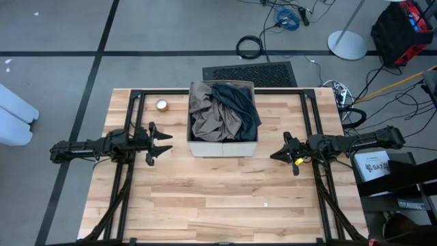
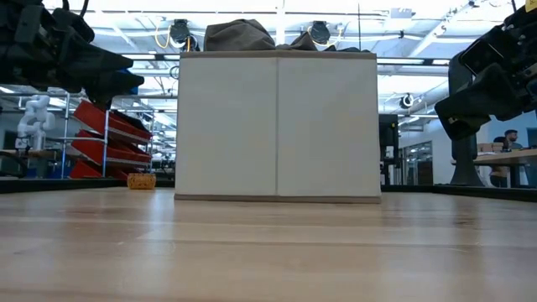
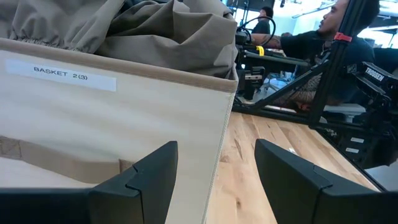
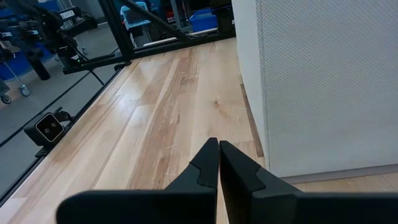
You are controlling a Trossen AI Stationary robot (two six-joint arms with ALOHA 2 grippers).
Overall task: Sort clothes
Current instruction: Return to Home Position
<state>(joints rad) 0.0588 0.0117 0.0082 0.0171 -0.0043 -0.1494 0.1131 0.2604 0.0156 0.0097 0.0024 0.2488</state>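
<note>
Looks like you've yet to start: the clothes [image 1: 224, 113], tan-brown and dark slate on top, are heaped in the fabric box [image 1: 223, 147], and nothing loose shows on the table [image 1: 205, 205]. Left gripper [image 1: 167, 143] sits beside the box, fingers spread and empty. Right gripper [image 1: 274, 156] is on the other side, pinched closed on nothing, so I'd say all the sorting is left

Beige fabric box [image 1: 222, 147] on wooden table [image 1: 205, 198], small tape roll [image 1: 162, 104] near it, person [image 3: 336, 31] beyond table
</note>
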